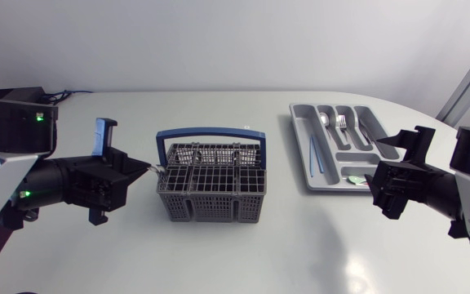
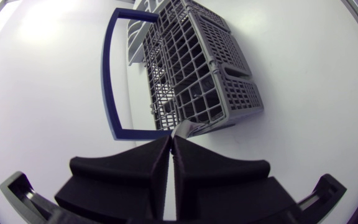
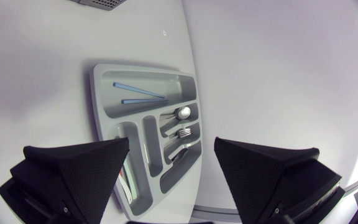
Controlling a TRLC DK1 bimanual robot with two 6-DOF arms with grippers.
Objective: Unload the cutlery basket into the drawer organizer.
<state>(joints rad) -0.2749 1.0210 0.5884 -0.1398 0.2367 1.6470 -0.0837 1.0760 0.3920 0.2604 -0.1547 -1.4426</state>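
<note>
The left jaws pinch a thin silver cutlery piece (image 2: 184,129) at the basket's (image 2: 229,81) near wall. Lift it straight up, clear of the grid and the blue handle (image 2: 107,81), then carry it across the bench (image 1: 243,253) to the organizer (image 1: 297,122), where the right jaws hang spread.

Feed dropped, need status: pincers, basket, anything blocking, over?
Left pincer shut on utensil at basket. Right pincer open by organizer. No obstruction seen.
</note>
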